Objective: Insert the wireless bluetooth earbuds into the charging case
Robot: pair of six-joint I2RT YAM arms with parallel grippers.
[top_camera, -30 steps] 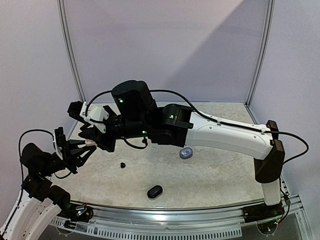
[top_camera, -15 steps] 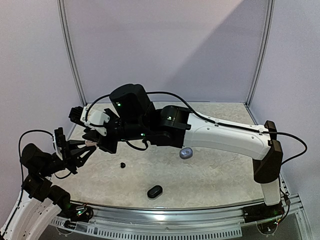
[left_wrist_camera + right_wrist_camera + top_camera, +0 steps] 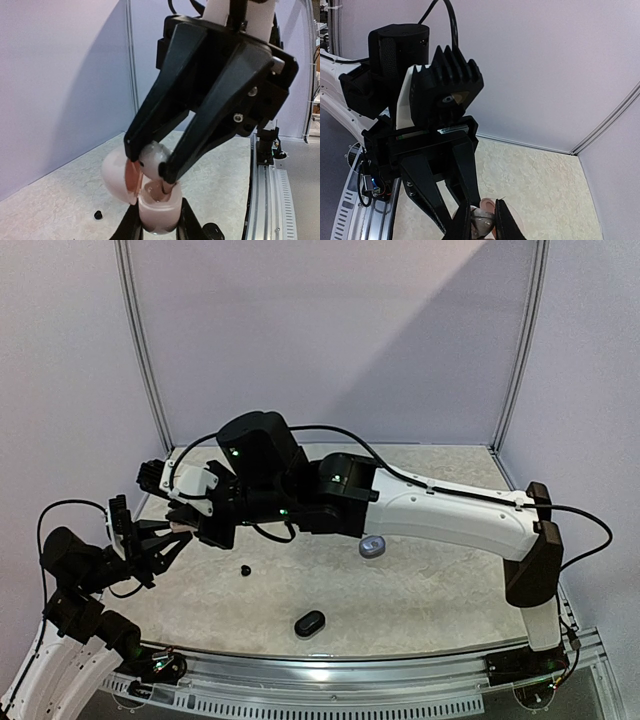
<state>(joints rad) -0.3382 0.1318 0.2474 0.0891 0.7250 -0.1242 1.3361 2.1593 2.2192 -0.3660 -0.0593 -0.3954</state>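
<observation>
My left gripper (image 3: pixel 160 223) is shut on the base of a pink charging case (image 3: pixel 159 210), held upright with its lid (image 3: pixel 114 175) swung open to the left. From above, my right gripper (image 3: pixel 151 169) is shut on a greyish-white earbud (image 3: pixel 151 156), whose stem reaches down into the case's well. In the right wrist view the earbud (image 3: pixel 483 218) sits between my right fingers (image 3: pixel 465 225), with the pink case (image 3: pixel 488 203) just behind it. In the top view both grippers meet at the table's left side, left gripper (image 3: pixel 168 533) and right gripper (image 3: pixel 190 524). A small black earbud (image 3: pixel 245 570) lies on the table.
A shut black case (image 3: pixel 310 623) lies near the front edge and a grey-blue case (image 3: pixel 372 546) under the right forearm. The black earbud (image 3: pixel 98 215) and black case (image 3: pixel 212 231) show below the held case. Walls stand left and behind.
My right gripper has edged left and down with the earbud, closer over the open case. The left gripper has held still.
</observation>
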